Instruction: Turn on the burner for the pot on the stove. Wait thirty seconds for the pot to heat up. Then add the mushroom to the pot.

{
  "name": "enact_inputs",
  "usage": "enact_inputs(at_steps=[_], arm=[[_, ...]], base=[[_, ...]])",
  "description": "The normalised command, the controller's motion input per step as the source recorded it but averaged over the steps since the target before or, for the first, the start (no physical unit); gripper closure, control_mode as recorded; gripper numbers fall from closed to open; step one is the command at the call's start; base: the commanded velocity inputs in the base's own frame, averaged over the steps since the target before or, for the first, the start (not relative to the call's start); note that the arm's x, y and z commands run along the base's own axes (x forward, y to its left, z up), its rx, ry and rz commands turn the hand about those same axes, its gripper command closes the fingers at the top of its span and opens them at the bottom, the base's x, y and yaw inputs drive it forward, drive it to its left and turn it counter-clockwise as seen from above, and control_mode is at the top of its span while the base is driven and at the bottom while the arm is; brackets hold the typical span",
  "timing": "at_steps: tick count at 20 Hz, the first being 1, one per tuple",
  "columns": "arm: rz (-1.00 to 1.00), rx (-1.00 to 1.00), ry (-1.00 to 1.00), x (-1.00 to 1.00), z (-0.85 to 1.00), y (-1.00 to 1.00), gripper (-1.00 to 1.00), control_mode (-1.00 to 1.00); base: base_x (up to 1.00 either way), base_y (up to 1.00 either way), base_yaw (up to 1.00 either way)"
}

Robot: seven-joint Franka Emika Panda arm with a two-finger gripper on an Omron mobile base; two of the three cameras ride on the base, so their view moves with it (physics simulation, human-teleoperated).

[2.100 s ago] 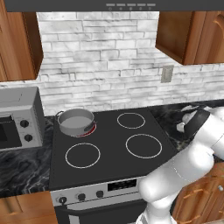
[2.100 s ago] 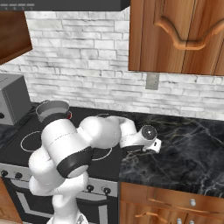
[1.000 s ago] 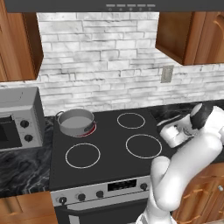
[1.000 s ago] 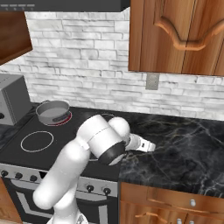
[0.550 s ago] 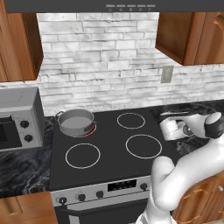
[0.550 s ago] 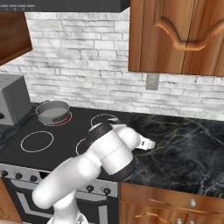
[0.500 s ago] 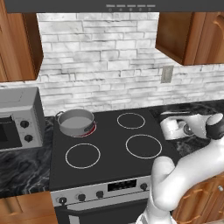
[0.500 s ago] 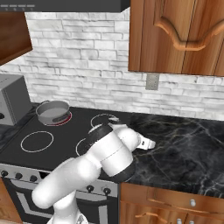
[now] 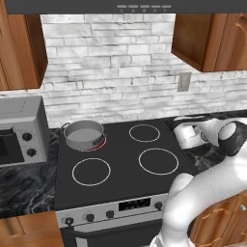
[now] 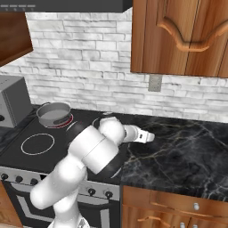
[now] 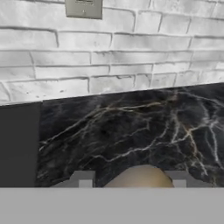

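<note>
The gripper pinches the mushroom between its two fingertips, its beige cap bulging between them, lifted above the dark marble counter just right of the stove. The hold is likely for carrying it across to the pot, which sits well apart on the red-rimmed burner at the back left, apparently already heating.

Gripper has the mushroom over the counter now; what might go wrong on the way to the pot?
1. The mushroom shows just its rounded cap between the gripper fingertips, so the hold may be shallow and slip.
2. The pot sits at the stove's far back corner, a long carry across.
3. Its opening is wide, but a drop could still miss.
</note>
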Motion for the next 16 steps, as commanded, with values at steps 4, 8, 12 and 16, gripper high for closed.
enact_inputs(at_steps=[4, 8, 12, 16], arm=[[0.15, 0.05, 0.03, -0.01, 0.75, 0.29, 1.00, -1.00], [0.17, 0.23, 0.12, -0.09, 0.56, 0.18, 1.00, -1.00], [0.09, 0.33, 0.09, -0.23, 0.56, 0.19, 1.00, -1.00], [0.06, 0.24, 0.18, -0.23, 0.48, 0.42, 1.00, -1.00]], base=[[0.00, 0.00, 0.00], [0.00, 0.00, 0.00], [0.00, 0.00, 0.00], [0.00, 0.00, 0.00]])
